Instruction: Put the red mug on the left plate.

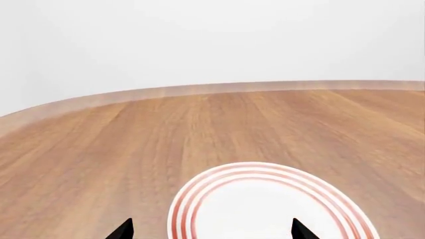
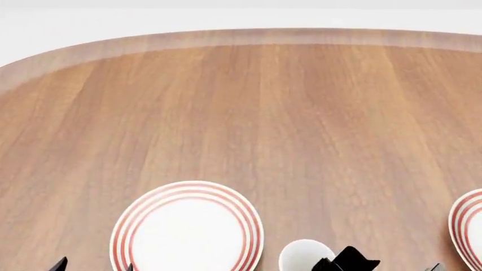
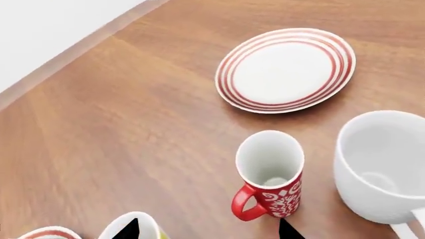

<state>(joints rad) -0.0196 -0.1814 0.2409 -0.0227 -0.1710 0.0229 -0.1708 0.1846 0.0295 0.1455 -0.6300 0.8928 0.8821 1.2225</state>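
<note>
The red mug (image 3: 271,175) stands upright on the wooden table, white floral pattern on its side, its red handle turned toward my right gripper (image 3: 207,231). That gripper is open and holds nothing. One fingertip sits just below the mug's base and the other lies over a yellow mug (image 3: 136,226). Beyond the red mug lies the right plate (image 3: 285,69), white with red rings and nothing on it. My left gripper (image 1: 212,231) is open above the near rim of the left plate (image 1: 265,204). In the head view the plate (image 2: 187,228) is at the lower left; the red mug is hidden there.
A larger white mug (image 3: 385,164) stands close beside the red mug, and the yellow mug's rim (image 2: 305,257) shows at the bottom of the head view. The right plate (image 2: 470,231) lies at the right edge. The table's curved far edge (image 2: 241,36) runs across the back.
</note>
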